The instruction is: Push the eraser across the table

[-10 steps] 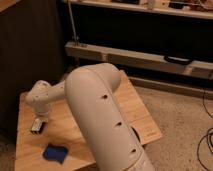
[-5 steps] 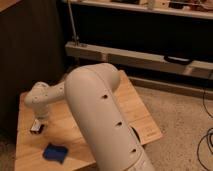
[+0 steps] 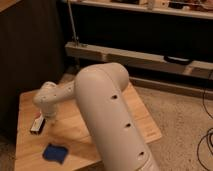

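Dim, warm indoor light, with soft focus throughout.

We see the brightest light on the pale arm and on the table, seemingly from above; the shelving behind sinks into deep shadow. The gripper, low at the table's left near the eraser, casts a small soft shadow. The blue pad looks smeared, and we find edges blurred everywhere, without glare.
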You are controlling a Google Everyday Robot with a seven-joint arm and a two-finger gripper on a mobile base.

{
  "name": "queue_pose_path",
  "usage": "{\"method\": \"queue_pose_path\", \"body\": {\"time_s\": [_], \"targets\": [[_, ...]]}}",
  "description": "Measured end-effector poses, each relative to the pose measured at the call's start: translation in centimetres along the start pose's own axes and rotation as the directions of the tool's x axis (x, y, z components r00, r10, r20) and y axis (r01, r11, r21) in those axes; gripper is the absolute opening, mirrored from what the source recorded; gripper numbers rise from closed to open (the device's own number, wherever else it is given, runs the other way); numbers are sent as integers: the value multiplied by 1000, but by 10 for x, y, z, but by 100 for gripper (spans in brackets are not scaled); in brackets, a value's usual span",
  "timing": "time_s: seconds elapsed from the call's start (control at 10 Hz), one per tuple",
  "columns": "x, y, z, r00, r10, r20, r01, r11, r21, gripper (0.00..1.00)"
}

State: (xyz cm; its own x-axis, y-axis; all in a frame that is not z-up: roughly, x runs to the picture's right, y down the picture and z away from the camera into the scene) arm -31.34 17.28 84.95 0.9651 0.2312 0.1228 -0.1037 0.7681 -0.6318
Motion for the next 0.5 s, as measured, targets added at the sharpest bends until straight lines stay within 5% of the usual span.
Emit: {"method": "queue_pose_path", "body": {"time_s": [0.5], "targets": [[17, -8, -4, 985, 78, 155, -66, 995, -76, 0]]}}
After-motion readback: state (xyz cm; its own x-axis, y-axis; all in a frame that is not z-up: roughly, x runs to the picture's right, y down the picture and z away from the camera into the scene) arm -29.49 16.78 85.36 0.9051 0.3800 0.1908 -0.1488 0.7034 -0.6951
